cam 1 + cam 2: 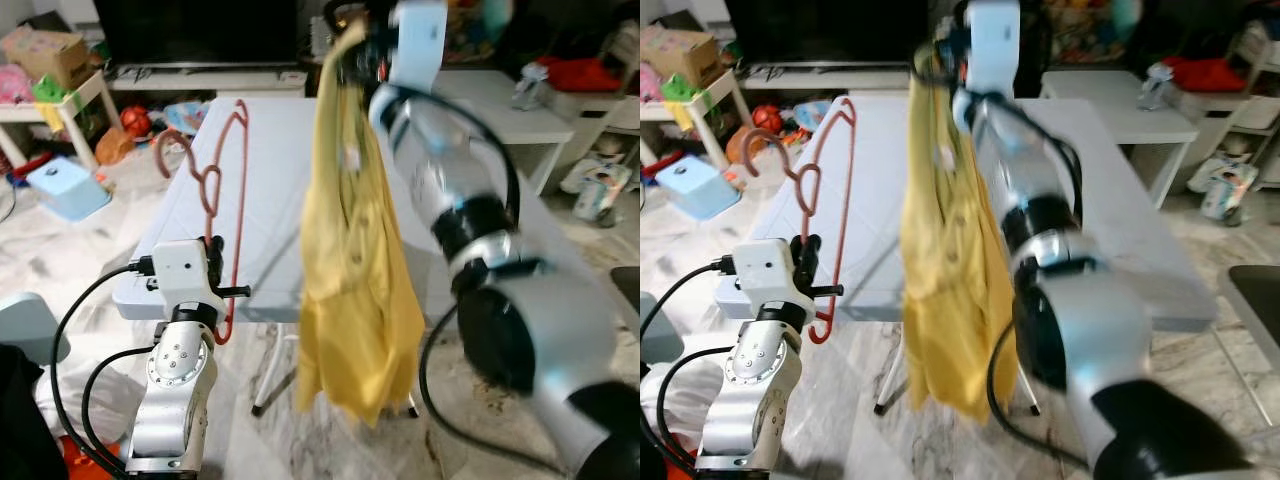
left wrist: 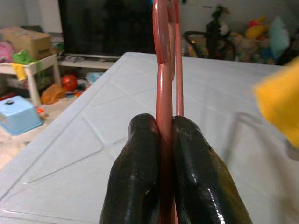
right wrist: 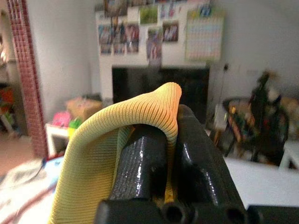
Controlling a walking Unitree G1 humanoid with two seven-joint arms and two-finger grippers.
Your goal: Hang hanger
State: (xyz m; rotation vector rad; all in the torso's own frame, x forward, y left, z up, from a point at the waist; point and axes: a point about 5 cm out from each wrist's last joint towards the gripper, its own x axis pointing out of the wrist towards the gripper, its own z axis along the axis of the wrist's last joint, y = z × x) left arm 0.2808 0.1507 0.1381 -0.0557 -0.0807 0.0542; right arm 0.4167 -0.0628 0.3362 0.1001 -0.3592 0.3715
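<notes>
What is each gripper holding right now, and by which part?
Left gripper pinches the red hanger on one of its shoulders. Right gripper grips the yellow shirt by a ribbed top edge.

A white folding table [image 1: 270, 180] stands on a marbled floor [image 1: 60, 240]. Its panelled tabletop carries only shadows. On the floor off its far left corner sit a pale blue box [image 1: 66, 187] and scattered toys [image 1: 130, 125].
</notes>
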